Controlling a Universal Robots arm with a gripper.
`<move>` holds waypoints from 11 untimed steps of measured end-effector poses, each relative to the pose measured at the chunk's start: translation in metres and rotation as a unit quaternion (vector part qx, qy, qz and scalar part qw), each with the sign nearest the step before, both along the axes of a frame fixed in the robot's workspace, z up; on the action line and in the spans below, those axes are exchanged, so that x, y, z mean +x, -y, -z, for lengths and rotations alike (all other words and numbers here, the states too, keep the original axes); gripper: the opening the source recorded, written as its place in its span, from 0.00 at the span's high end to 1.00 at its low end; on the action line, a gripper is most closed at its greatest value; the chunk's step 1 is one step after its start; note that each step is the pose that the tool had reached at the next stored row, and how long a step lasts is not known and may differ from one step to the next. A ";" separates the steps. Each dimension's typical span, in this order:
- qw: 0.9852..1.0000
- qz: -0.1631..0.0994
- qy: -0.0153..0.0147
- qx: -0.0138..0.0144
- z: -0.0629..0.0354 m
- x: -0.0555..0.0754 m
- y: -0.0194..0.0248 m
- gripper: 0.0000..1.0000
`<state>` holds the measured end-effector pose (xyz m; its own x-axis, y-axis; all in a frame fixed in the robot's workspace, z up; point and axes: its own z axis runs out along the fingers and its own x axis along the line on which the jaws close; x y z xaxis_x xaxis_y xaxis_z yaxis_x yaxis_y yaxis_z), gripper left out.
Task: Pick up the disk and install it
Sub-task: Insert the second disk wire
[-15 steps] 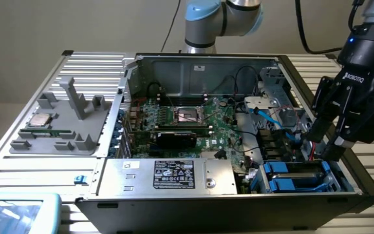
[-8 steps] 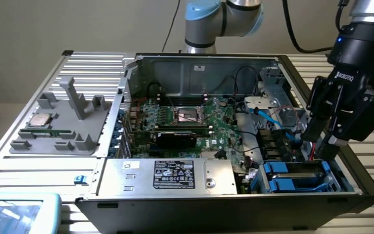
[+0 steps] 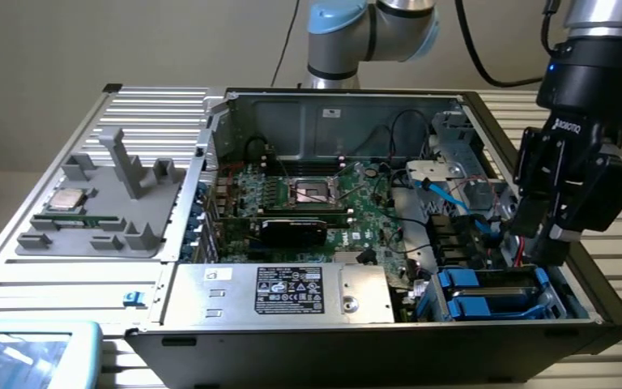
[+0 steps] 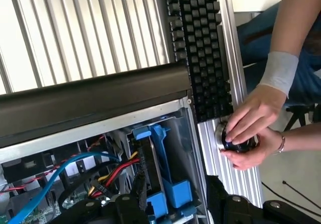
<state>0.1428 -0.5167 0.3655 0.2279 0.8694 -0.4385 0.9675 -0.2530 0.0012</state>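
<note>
Claw [image 3: 549, 235] stands wide, empty, above drive bay at case's 4 o'clock | disk [image 4: 153, 171] sits slotted upright, blue rails guiding it

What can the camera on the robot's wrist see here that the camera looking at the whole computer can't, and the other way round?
Wrist view alone: a person's hands working a round black knob beside a black keyboard.

Exterior view alone: most of the green motherboard, the grey metal box with a black label, a grey fixture beside the case, and the gripper with open jaws above the drive bay.

Both: the open computer case and the blue carrier rails of the disk seated in the bay.
</note>
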 end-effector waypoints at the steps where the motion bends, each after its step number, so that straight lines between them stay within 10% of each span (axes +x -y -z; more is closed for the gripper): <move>1: 1.000 0.000 0.004 0.000 0.0000 -0.002 -0.0001 0.41; 4: 1.000 -0.005 0.009 0.000 0.0000 -0.004 -0.0003 0.41; 11: 0.998 -0.065 0.010 0.001 0.0000 -0.004 -0.0003 0.41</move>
<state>0.1391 -0.5164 0.3654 0.1220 0.8927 -0.4338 0.9919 -0.1252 0.0213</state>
